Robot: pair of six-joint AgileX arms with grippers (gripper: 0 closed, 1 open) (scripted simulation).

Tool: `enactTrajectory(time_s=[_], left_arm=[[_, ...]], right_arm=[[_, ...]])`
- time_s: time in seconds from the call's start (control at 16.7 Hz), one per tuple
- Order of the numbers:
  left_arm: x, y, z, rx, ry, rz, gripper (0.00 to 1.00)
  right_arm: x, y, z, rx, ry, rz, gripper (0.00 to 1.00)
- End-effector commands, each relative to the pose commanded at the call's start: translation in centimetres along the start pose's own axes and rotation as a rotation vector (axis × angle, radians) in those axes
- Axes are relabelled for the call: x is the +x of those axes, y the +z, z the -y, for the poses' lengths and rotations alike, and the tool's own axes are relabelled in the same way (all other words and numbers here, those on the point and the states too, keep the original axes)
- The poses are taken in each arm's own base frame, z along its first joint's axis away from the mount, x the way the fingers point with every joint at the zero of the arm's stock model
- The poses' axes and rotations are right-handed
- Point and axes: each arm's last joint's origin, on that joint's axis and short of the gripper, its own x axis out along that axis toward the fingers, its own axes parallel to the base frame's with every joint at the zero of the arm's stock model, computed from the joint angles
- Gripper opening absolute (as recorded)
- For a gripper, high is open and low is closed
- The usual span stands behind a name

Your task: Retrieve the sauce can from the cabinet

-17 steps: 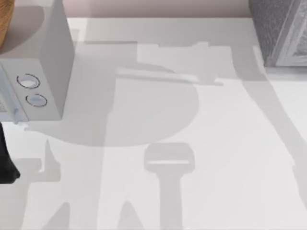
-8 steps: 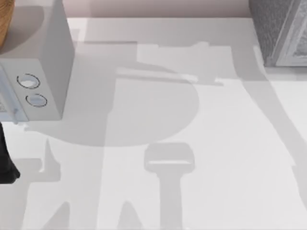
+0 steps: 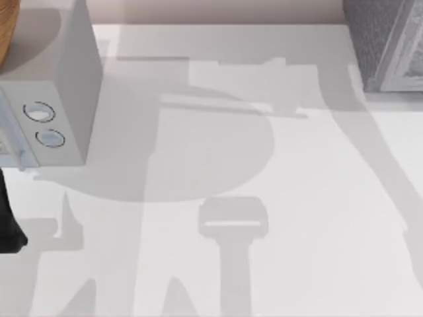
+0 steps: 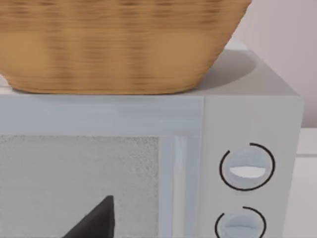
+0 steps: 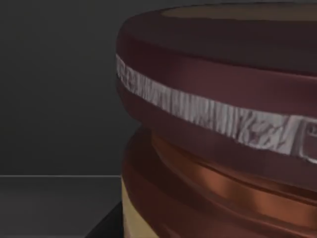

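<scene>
Basically nothing has shifted in the top view vs a second ago and half a second ago: same shadows on the white table (image 3: 317, 218), same microwave (image 3: 49, 99) at the table's left, same dark grey speckled cabinet (image 3: 383, 39) at the far right corner w/ its lighter framed front. So any motion rn is tiny, prob a slow final approach or a pause, not a big swing. Right wrist view puts the sauce can (image 5: 223, 129) very close up: dark red rim band w/ a silvery strip, orange-brown body below, tan label at the bottom, standing upright on a dark floor w/ dark walls behind, so it looks to be inside the cabinet, not yet out. Can't tell how the right gripper's fingers stand; a dark wedge (image 5: 106, 225) at the lower edge may be one of them, can't confirm. Left arm (image 3: 8, 224) sits parked at the table's left edge, its wrist cam facing the microwave door and 2 dials, w/ a wicker basket (image 4: 119, 44) resting on top; left fingers' state: can't tell. My read: retrieval is at the reach/grasp stage, w/ closing on the can and pulling it out yet to come.
</scene>
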Motion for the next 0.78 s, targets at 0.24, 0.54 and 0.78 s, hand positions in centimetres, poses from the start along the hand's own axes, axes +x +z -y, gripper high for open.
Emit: enactTrajectory(time_s=[0.24,0.54,0.78], left_arm=[[0.0,0.0,0.0,0.000,0.000,0.000,1.00],[0.0,0.0,0.0,0.000,0.000,0.000,1.00],[0.0,0.0,0.0,0.000,0.000,0.000,1.00]], right_arm=[[-5.3,2.2,-1.8,-0.008,0.013,-0.011,0.00],[-14.7,5.3,-0.8,-0.002,0.000,-0.001,0.00],[-17.4,5.9,0.2,0.002,-0.004,0.003,0.00]])
